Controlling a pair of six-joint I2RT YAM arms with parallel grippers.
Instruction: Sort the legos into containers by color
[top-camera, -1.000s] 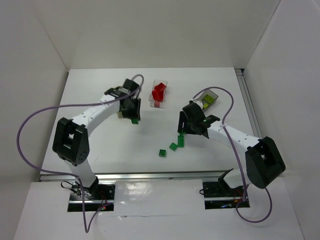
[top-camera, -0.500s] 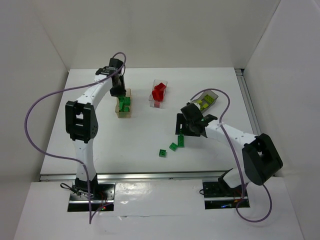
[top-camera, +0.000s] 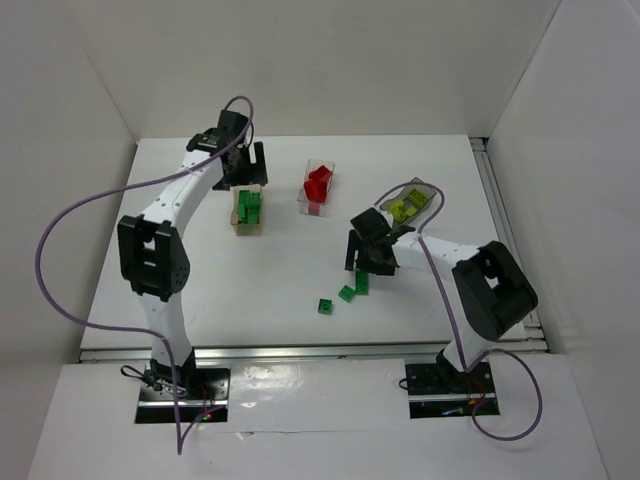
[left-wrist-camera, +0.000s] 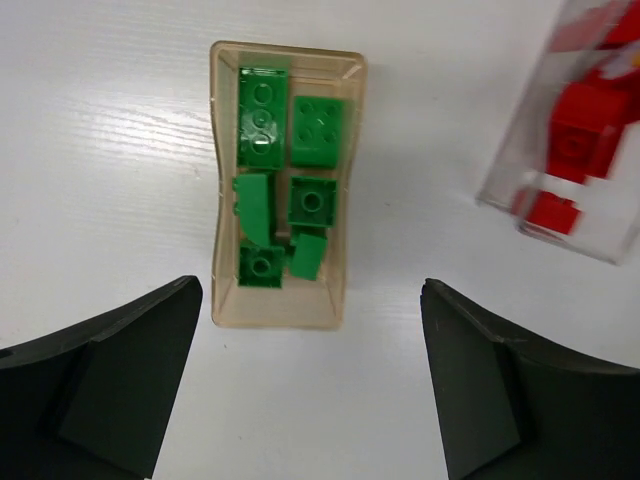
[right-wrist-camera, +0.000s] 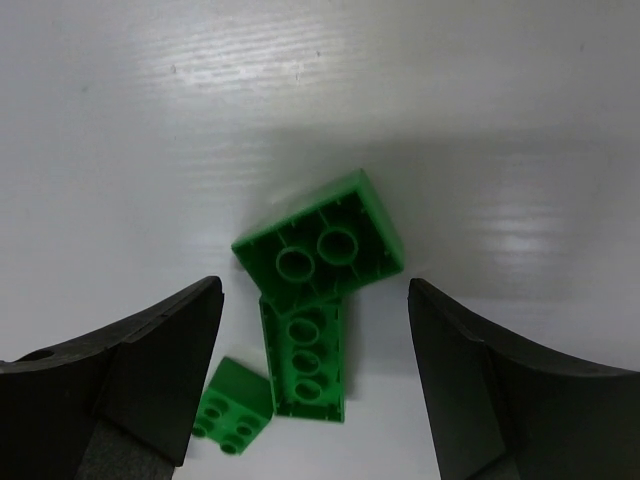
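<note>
My left gripper (top-camera: 248, 172) (left-wrist-camera: 310, 300) hangs open and empty just off the far end of the tan container (top-camera: 248, 226) (left-wrist-camera: 226, 190). That container holds several green legos (left-wrist-camera: 262, 125). The clear container (top-camera: 327, 170) (left-wrist-camera: 500, 190) holds red legos (top-camera: 318, 186) (left-wrist-camera: 580, 135). The dark container (top-camera: 428, 192) holds yellow-green legos (top-camera: 404, 208). My right gripper (top-camera: 367, 260) (right-wrist-camera: 312, 292) stands open over loose green legos on the table. An upturned green brick (right-wrist-camera: 320, 250) lies between its fingers, a long upturned one (right-wrist-camera: 305, 365) touches it, and a small one (right-wrist-camera: 235, 405) lies beside.
Three loose green legos (top-camera: 347, 293) lie in a diagonal row on the white table (top-camera: 200, 290), in front of the containers. White walls close in the left, right and back. A purple cable (top-camera: 60, 240) loops off the left arm.
My left arm rose and moved toward the far end of the tan container and opened, dropping its green brick there. My right gripper came down to the loose green bricks and opened a little wider.
</note>
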